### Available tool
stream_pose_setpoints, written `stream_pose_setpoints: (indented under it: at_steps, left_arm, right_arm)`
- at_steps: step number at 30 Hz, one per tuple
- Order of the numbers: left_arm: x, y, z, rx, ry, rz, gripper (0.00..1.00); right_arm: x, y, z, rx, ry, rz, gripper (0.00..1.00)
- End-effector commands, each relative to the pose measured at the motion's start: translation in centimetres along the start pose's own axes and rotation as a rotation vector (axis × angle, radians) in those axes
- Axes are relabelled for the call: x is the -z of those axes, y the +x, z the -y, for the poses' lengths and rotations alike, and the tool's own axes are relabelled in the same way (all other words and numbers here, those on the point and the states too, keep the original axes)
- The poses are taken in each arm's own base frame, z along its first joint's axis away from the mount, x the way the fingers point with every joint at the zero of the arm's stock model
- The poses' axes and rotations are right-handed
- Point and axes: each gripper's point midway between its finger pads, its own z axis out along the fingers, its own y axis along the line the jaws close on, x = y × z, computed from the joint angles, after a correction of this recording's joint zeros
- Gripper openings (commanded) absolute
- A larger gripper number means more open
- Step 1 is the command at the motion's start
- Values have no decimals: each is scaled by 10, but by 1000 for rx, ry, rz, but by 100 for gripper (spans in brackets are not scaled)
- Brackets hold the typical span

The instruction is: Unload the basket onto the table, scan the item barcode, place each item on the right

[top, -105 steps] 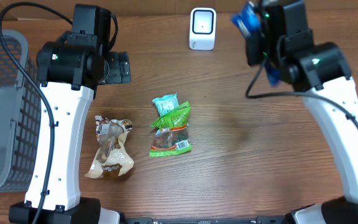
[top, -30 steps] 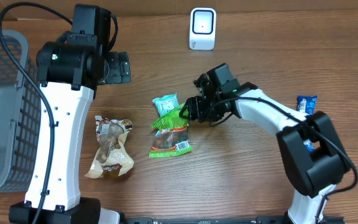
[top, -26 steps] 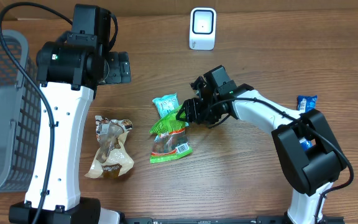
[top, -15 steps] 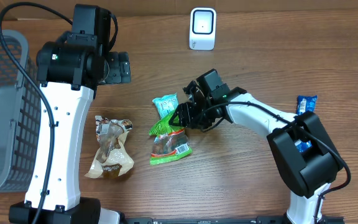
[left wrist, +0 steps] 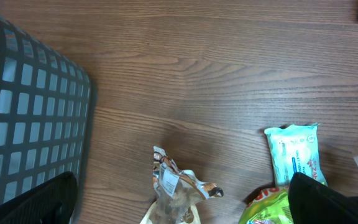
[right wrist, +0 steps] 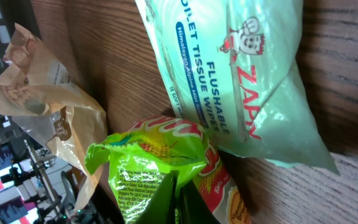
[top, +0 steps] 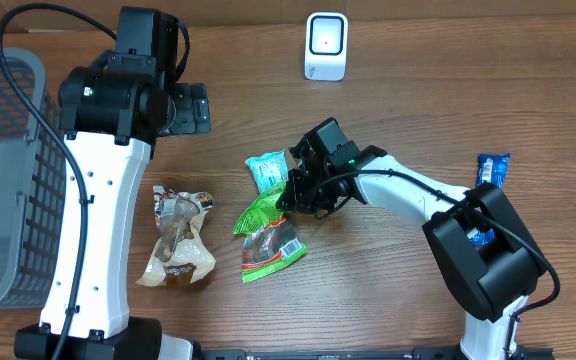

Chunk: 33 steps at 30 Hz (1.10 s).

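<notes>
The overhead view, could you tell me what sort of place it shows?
Probably a mock shop checkout: a white scanner stands on a wooden table, a grey basket sits beside it, and snack packets wait for scanning.

Brown wood-grain tabletop point(top: 388, 290) fills whole overhead view, grain running left-right, even lighting w/ soft glare near centre. Grey plastic mesh basket point(top: 3, 180) at left edge; its grid wall point(left wrist: 23, 118) also in left wrist view. No walls, floor or windows visible.
</notes>
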Motion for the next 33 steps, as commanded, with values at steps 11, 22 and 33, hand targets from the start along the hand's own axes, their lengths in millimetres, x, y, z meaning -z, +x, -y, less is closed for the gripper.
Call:
stream_pose_setpoints:
  at_steps: [11, 22, 33]
  left_arm:
    - [11, -5, -6, -1, -7, 38, 100]
    - [11, -5, -6, -1, -7, 38, 99]
    - [11, -5, -6, -1, -7, 38, 100]
  right_arm:
    - [140, -16, -21, -149, 44, 287, 4]
    - [153, -24, 87, -401, 327, 358, 4]
    - [159, -34, 89, 190, 433, 227, 100]
